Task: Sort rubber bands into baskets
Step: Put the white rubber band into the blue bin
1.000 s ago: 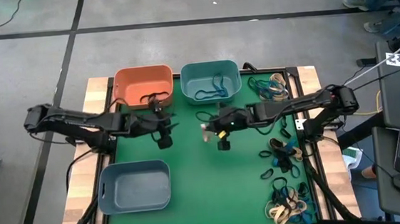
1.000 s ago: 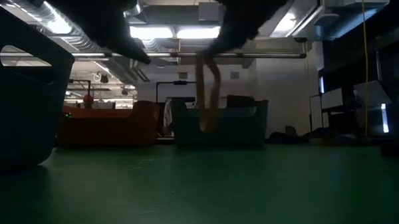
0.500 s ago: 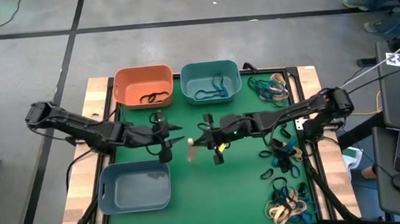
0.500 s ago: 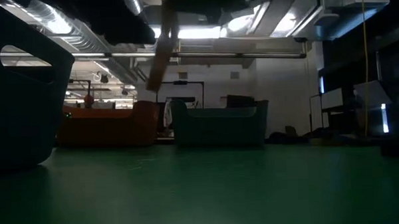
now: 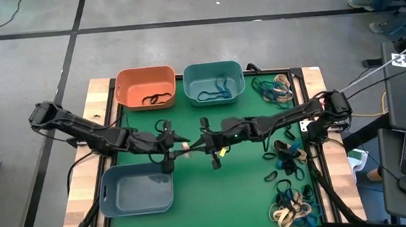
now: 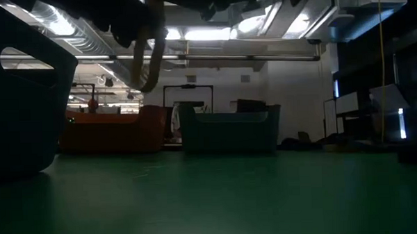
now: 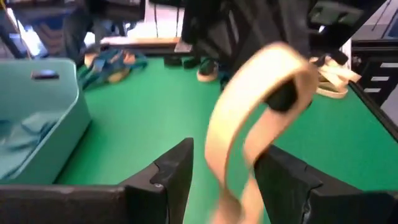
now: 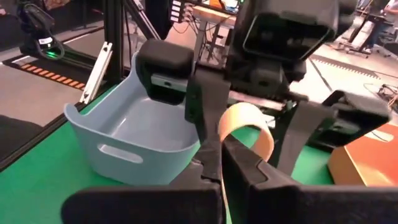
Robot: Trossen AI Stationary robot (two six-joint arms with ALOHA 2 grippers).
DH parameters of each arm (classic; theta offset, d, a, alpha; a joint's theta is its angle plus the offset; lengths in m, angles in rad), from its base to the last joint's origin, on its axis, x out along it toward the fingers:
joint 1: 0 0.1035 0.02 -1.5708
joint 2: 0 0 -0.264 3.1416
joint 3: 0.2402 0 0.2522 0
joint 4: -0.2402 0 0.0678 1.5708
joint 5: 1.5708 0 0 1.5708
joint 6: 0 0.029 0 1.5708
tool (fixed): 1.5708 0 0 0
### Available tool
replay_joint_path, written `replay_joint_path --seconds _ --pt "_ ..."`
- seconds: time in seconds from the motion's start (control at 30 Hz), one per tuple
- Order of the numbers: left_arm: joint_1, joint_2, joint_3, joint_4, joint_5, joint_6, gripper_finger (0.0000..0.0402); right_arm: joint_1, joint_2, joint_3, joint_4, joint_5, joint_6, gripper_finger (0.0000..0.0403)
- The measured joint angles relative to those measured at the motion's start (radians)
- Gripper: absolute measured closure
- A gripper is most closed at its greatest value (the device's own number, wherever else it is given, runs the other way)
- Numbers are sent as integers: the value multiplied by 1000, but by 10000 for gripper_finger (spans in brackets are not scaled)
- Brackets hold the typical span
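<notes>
A tan rubber band (image 5: pixel 184 146) hangs in the air above the green mat, over its middle. My right gripper (image 5: pixel 200 144) is shut on it. My left gripper (image 5: pixel 172 149) faces it from the left, open, one finger (image 7: pixel 166 175) on each side of the band's loop (image 7: pixel 231 138) with a gap showing. The orange basket (image 5: pixel 144 79) holds black bands, and the teal basket (image 5: pixel 213 72) holds blue ones; both stand at the far edge. The grey-blue basket (image 5: pixel 137 198) stands near left. Loose rubber bands (image 5: pixel 289 157) lie along the right side. My right gripper pinches one end of the tan band's loop (image 8: pixel 222 148) between its two shut fingers. They come nearly level from the table's right. The rest of the loop (image 8: pixel 247 122) sticks out past the fingertips toward my left gripper, slack and clear of the mat.
More band heaps lie at the far right (image 5: pixel 276 87) and near right (image 5: pixel 292 209) of the mat. A raised black frame (image 5: pixel 100 92) borders the mat. Open green mat lies between the grey-blue basket and the right-hand heaps.
My right gripper has carried the tan band toward the table's left and a little nearer, tipping up toward level. My left gripper has come away from the orange basket toward the near edge and the band, also tipping up. Its fingers now stand around the loop.
</notes>
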Motion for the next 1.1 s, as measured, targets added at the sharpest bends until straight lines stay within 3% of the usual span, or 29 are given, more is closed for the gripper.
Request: replay_joint_path --seconds 0.3,0.73,0.83,0.97,1.1 --pt "0 2 0 23 0 13 249 0 0 0 45 -12 -60 400" --pt "-32 2 0 21 9 -4 381 22 0 0 71 -24 -20 400" --pt "-48 2 0 21 9 -4 395 21 0 0 81 -29 6 399" --pt "-63 2 0 23 9 31 386 20 0 0 82 -19 57 369" --pt "-63 -6 1 20 9 71 393 20 0 0 82 -19 58 305"
